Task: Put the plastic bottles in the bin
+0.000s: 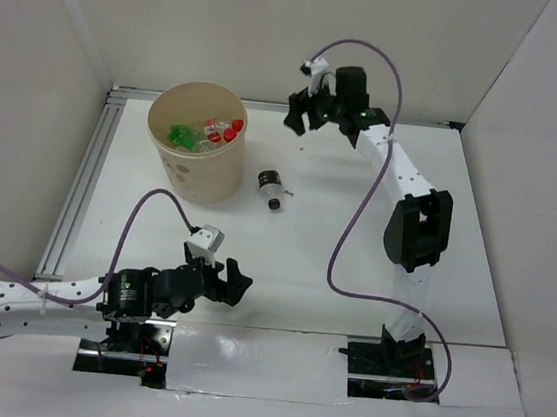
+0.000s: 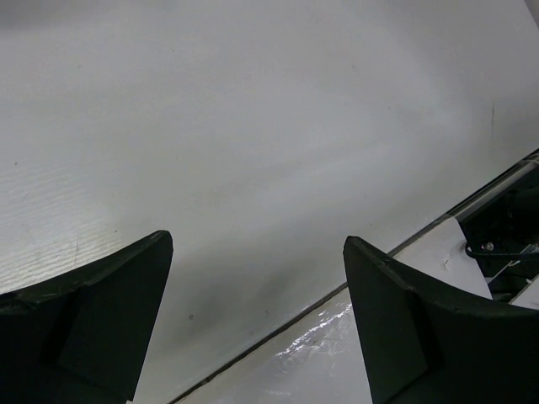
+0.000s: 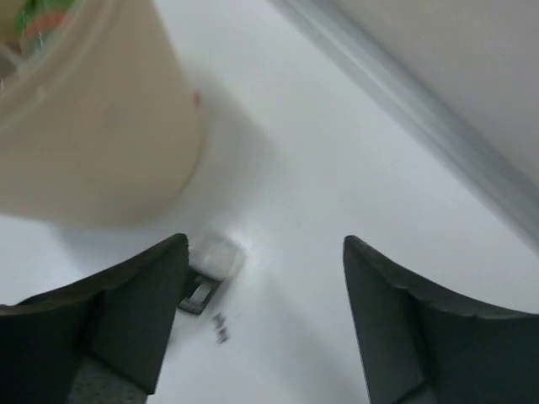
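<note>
Top external: one bottle loose beside the bin

Both my right claw, by the far edge of the counter, and left claw, by its near edge, gape empty. Lying sideways, that bottle may roll from a glancing grab.

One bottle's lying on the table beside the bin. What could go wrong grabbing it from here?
The loose bottle lies on its side, so it could roll away when the right gripper closes on it. It also sits close to the bin, so a descending finger might bump the bin's wall and shift it.
</note>
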{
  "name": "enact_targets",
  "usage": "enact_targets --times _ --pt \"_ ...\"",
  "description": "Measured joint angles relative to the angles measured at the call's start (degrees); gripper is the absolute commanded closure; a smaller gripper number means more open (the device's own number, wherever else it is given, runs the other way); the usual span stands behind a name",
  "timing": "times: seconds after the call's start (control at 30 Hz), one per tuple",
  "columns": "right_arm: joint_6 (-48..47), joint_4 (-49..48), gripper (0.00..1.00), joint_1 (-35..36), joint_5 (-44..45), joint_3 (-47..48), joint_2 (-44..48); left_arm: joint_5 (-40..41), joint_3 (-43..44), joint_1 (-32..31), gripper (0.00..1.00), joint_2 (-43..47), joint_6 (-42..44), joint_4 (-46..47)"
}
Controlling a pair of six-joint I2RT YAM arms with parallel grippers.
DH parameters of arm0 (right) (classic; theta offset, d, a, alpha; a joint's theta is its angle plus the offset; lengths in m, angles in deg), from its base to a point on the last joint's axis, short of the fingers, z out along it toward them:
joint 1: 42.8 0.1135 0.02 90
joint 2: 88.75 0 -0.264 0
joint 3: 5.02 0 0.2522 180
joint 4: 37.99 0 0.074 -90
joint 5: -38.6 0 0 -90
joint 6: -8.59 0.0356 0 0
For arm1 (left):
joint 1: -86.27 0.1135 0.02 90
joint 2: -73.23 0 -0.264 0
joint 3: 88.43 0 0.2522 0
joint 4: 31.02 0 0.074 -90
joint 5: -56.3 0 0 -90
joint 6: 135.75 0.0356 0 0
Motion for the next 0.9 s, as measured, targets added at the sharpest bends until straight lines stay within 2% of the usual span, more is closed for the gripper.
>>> enact_targets --times 0.07,0.1,0.2,0.37,0.63,0.67,0.77,0.8,0.83,0.9 --pt "-1.7 2.8 0.11 2.1 0.9 -4.5 -0.1 0.7 0.0 0.0 0.05 0.9 0.1 -1.2" --pt "-2.4 4.4 0.07 3.5 1.3 -6.8 -0.1 1.0 0.1 0.0 0.05 1.2 0.1 -1.9" --pt "-2.9 8.2 0.06 7.5 2.3 -10.7 -0.9 1.7 0.8 0.0 0.05 1.2 0.2 -4.2" --pt "-1.6 9.1 0.06 11.9 5.3 -11.2 -3.1 2.2 1.9 0.0 0.06 1.1 0.0 -6.2" --pt "1.9 8.4 0.08 12.4 16.1 -11.6 -8.6 2.4 2.7 0.0 0.06 0.8 -0.1 -8.4" --pt "2.1 8.4 0.1 12.5 17.2 -11.9 -9.0 2.4 2.9 0.0 0.06 0.7 -0.1 -8.5" --pt "2.6 8.4 0.26 12.6 18.6 -12.9 -9.9 2.4 3.2 0.0 0.05 0.7 -0.2 -8.7" --pt "2.7 8.5 0.33 12.6 18.7 -13.2 -10.1 2.4 3.3 0.0 0.05 0.7 -0.2 -8.8" --pt "3.0 8.5 0.51 12.6 18.6 -13.4 -10.2 2.4 3.4 0.0 0.05 0.5 -0.2 -8.8" --pt "3.0 8.2 0.64 12.4 17.9 -13.4 -10.2 2.4 3.7 0.0 0.05 0.2 -0.1 -8.9"
